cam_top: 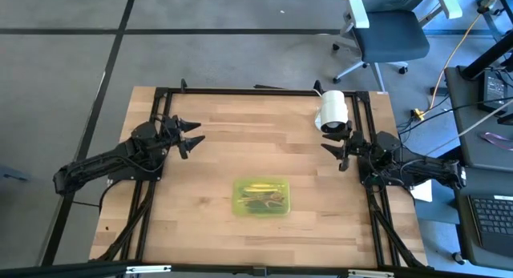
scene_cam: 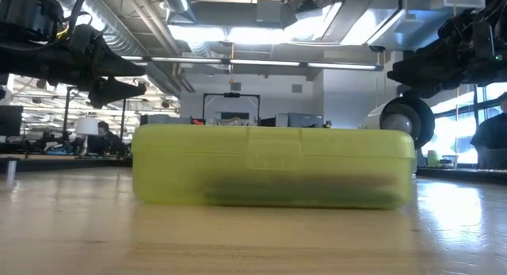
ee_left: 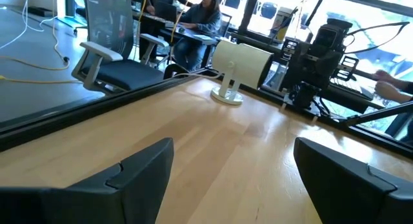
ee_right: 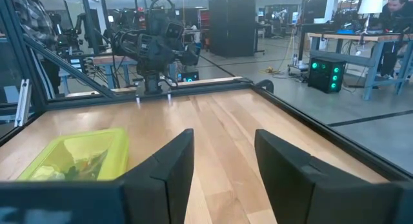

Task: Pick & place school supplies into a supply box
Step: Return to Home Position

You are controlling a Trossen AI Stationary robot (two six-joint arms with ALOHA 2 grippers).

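Left gripper [cam_top: 189, 139]: jaws wide apart, nothing between them. In the left wrist view the two dark fingers [ee_left: 139, 175] stand far from each other with bare wood in the gap.

Right gripper [cam_top: 336, 151]: jaws parted, a narrower gap than the left, nothing held.

Count: one supply box [cam_top: 261, 196], lid shut, lying flat on the table [cam_top: 216, 122] towards its near edge, roughly midway between the arms and well apart from both grippers. Yellow and dark slim shapes show through the lid; they cannot be counted. No loose pens or scissors are seen on the wood. One white cylinder [cam_top: 333, 110] on a small foot stands at the far right of the table, just beside the right gripper.

Surface: pale wooden planks inside a black frame.

Room: grey floor, one office chair [cam_top: 389, 31] beyond the far right corner, desks with seated people farther off.

Arms: both are folded low along their own table sides, grippers raised above the wood and pointing inward toward each other.
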